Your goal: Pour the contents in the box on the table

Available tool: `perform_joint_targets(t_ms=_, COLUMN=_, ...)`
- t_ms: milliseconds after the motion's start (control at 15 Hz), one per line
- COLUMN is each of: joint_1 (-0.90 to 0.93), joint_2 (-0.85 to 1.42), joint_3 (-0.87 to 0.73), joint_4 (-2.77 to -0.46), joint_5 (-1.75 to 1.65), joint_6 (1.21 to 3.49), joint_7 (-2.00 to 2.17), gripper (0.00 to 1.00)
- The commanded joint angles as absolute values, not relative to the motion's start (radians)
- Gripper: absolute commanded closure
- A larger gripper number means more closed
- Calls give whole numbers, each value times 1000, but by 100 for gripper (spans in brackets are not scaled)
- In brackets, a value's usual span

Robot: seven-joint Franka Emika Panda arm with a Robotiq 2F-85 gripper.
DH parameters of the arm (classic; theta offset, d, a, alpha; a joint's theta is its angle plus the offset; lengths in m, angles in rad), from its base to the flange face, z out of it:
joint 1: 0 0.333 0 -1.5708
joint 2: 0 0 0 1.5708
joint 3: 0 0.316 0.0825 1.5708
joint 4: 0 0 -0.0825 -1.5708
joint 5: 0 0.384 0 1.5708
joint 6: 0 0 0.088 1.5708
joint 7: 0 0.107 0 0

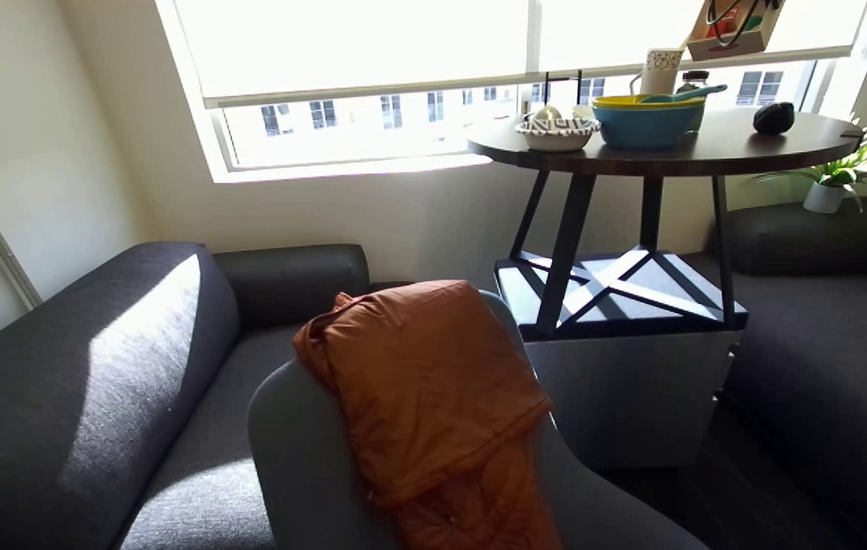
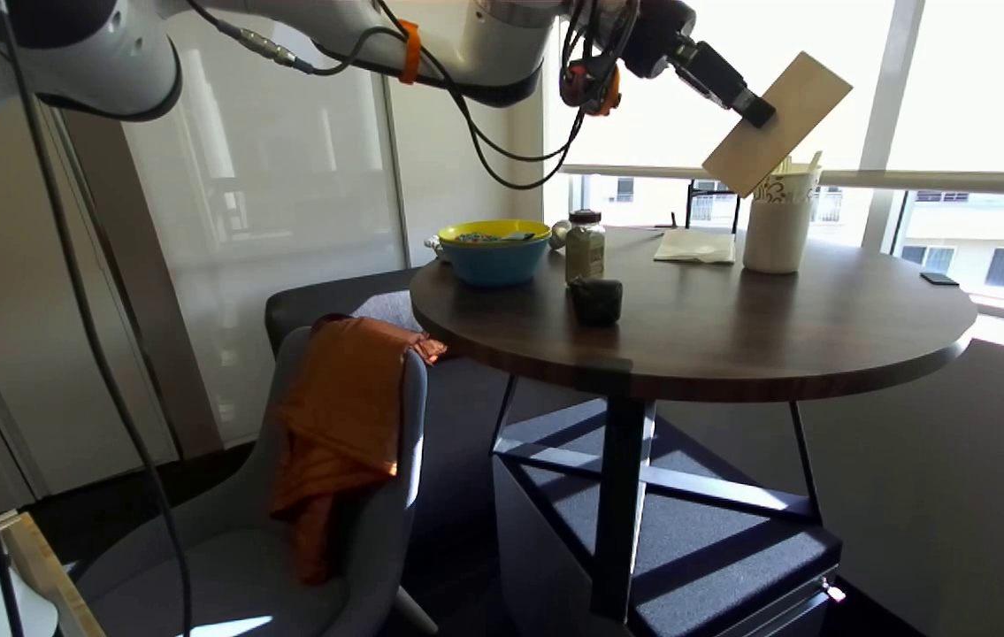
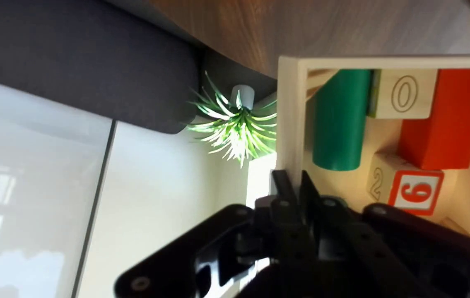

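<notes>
The box is a light wooden-looking box in the air above the round dark brown table. It is tilted in both exterior views, near the white cup, and its top is cut off in an exterior view. In an exterior view only its flat side shows. My gripper is shut on one side wall of the box. Inside lie a green cylinder, a red block, a cube with a 0 and a cube with a red 6.
On the table stand a blue bowl with yellow rim, a jar, a black lump, a white patterned cup, a napkin and a patterned bowl. A chair with an orange jacket stands in front.
</notes>
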State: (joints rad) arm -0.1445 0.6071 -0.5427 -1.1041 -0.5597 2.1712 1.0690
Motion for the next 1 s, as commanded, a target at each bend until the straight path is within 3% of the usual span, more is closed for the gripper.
perform_joint_targets(t_ms=0, joint_1=-74, joint_2=583, joint_3=-617, joint_4=-1182, joint_5=-733, joint_6=2208, joint_7=1086, gripper=98)
perform_joint_targets(t_ms=933, joint_1=61, joint_2=539, joint_3=-717, joint_4=-1336, joint_5=-1084, joint_6=2223, joint_7=1040, gripper=98)
